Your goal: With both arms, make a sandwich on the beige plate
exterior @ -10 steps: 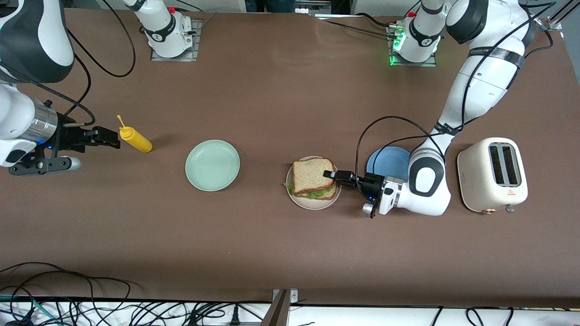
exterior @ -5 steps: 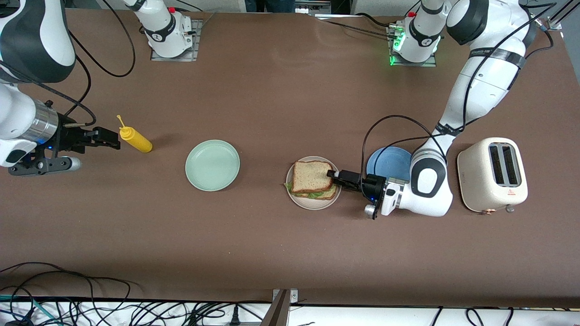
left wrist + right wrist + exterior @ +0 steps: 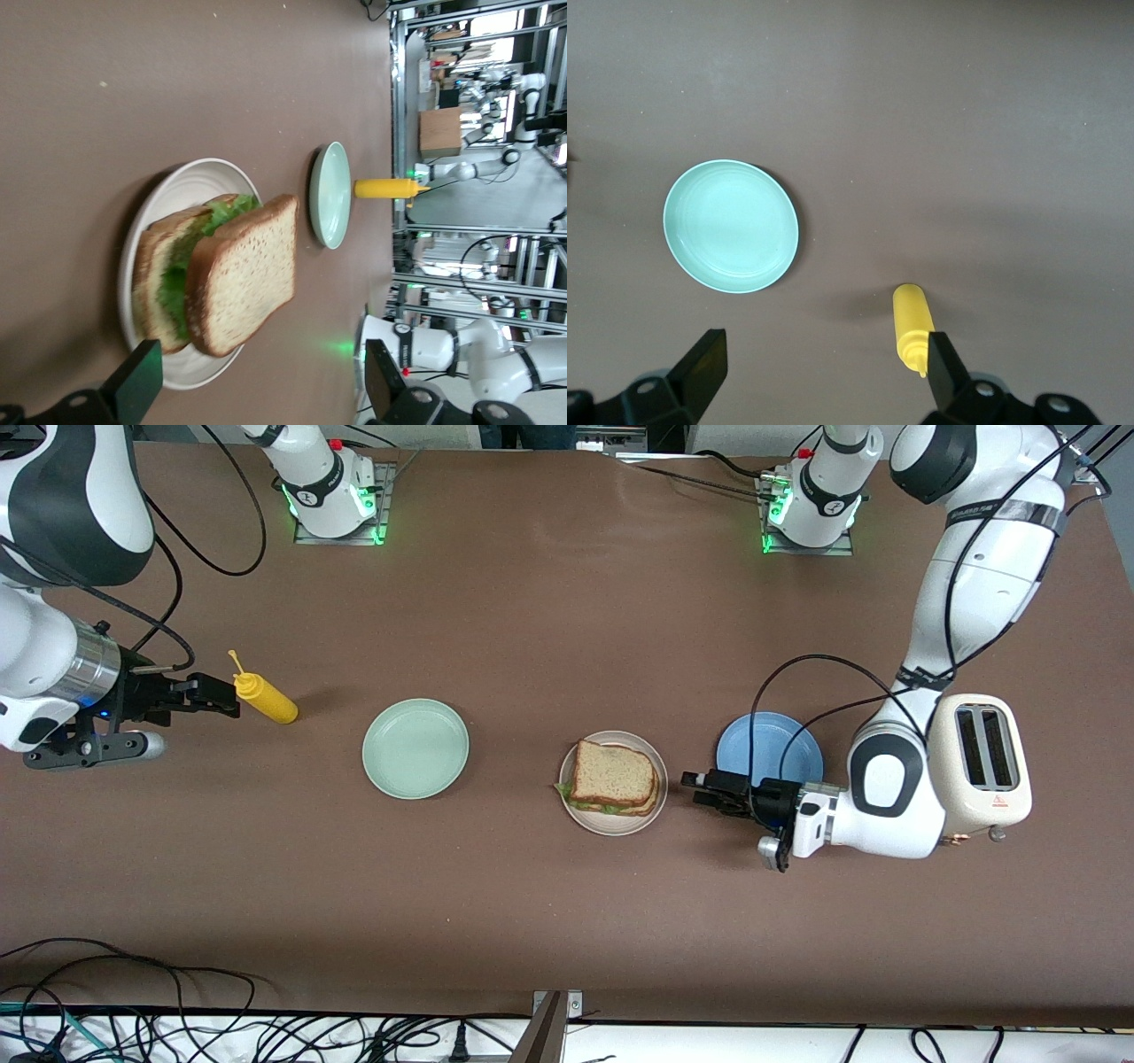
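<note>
The sandwich, two tan bread slices with green lettuce between them, lies on the beige plate. My left gripper is open and holds nothing, low over the bare table between that plate and the blue plate. In the left wrist view the sandwich leans on the beige plate, a little way off from the left gripper. My right gripper waits open at the right arm's end of the table, high above the yellow bottle; the right gripper is empty.
A yellow squeeze bottle lies on its side. A mint green plate sits between the bottle and the sandwich. A blue plate and a cream toaster stand at the left arm's end. Cables run along the table's front edge.
My left gripper opened, let go of the top bread slice, and drew back from the sandwich toward the toaster. The slice settled flat. The right arm stayed put.
</note>
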